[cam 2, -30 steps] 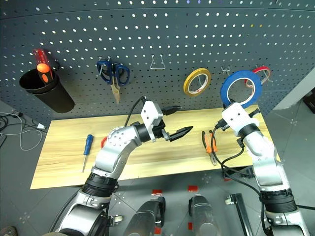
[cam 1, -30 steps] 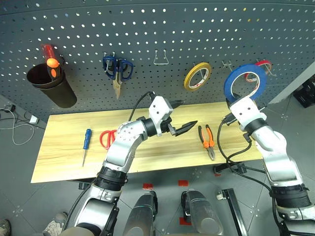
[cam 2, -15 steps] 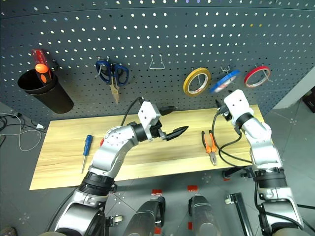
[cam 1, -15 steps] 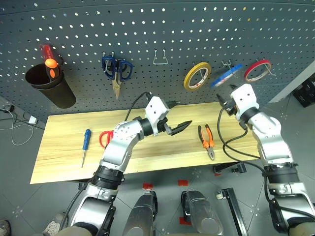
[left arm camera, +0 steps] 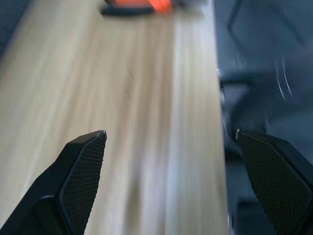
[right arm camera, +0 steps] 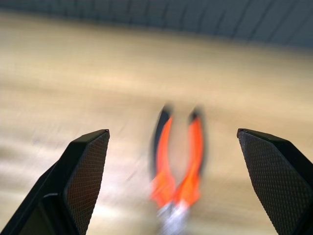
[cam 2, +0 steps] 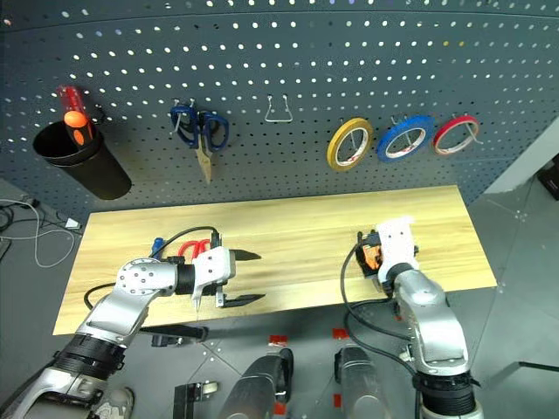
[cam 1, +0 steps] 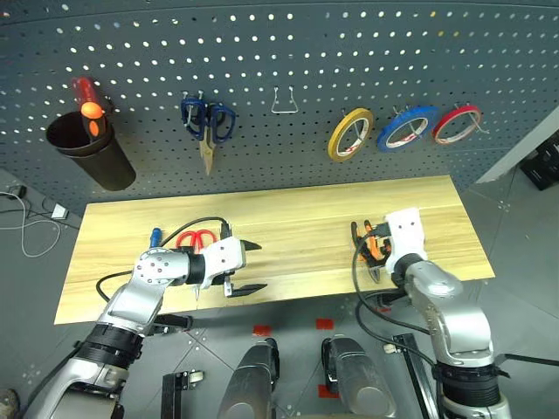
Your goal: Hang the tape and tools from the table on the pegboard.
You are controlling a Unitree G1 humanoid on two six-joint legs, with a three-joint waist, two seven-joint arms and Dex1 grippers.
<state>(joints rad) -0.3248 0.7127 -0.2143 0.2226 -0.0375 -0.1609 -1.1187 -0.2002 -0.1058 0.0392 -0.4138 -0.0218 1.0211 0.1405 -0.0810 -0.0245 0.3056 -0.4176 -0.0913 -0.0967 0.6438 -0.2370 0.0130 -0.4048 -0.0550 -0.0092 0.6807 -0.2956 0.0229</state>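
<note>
Blue tape (cam 1: pixel 407 128) is up on the pegboard (cam 1: pixel 288 52), hanging between the yellow roll (cam 1: pixel 350 134) and the red roll (cam 1: pixel 457 124). My right gripper (right arm camera: pixel 171 142) is spread wide with nothing in it, hovering over the orange-and-black pliers (right arm camera: pixel 177 166) lying on the table (cam 1: pixel 297 218). Left gripper (cam 1: pixel 246 267) is wide open and empty too, near the table's front edge, just beside the red-handled scissors (cam 1: pixel 196 238) and the blue-handled screwdriver (cam 1: pixel 155 236).

Your right arm covers part of the orange-and-black-handled pliers (cam 1: pixel 370 247). The thin blue-handled screwdriver (cam 1: pixel 155 236) and red-handled scissors (cam 1: pixel 198 239) lie partly hidden behind your left arm.
</note>
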